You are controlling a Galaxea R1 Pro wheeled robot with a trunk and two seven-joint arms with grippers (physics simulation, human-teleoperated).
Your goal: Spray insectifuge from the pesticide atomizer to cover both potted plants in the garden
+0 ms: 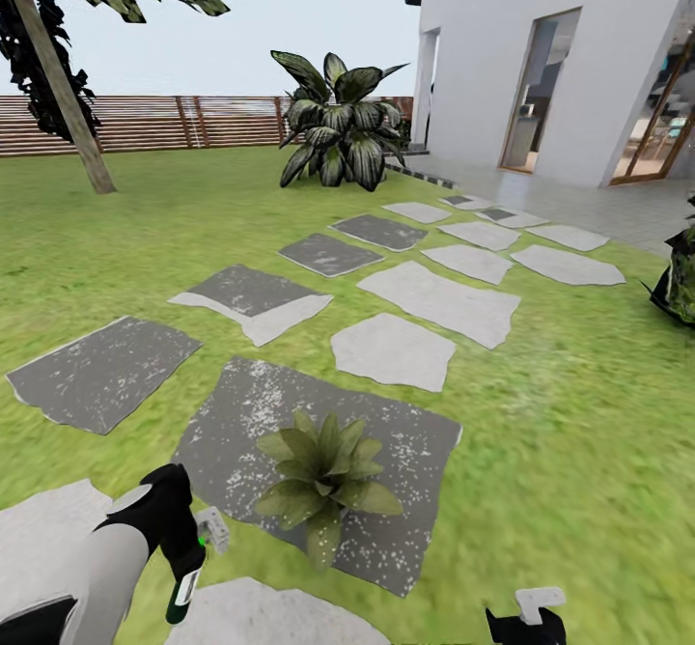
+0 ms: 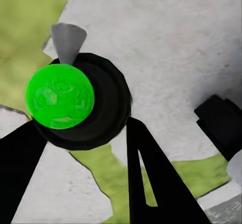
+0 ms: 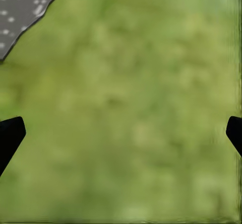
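Left gripper [image 1: 179, 539] clamped on the pesticide atomizer [image 1: 185, 582]; potted plant [image 1: 323, 476] just ahead.

I see the atomizer as a dark bottle with a bright green mark and a pale grey trigger head [image 1: 213, 527], hanging base-down over the grass between slabs. In my left wrist view the black fingers [image 2: 151, 178] flank its round dark body [image 2: 108, 110]. The speckled rosette sits near the front edge of a grey stepping slab [image 1: 241, 404], beside the nozzle. My left arm reaches forward, low; my right gripper [image 1: 526, 621] is spread wide apart over lawn [image 3: 131, 108].
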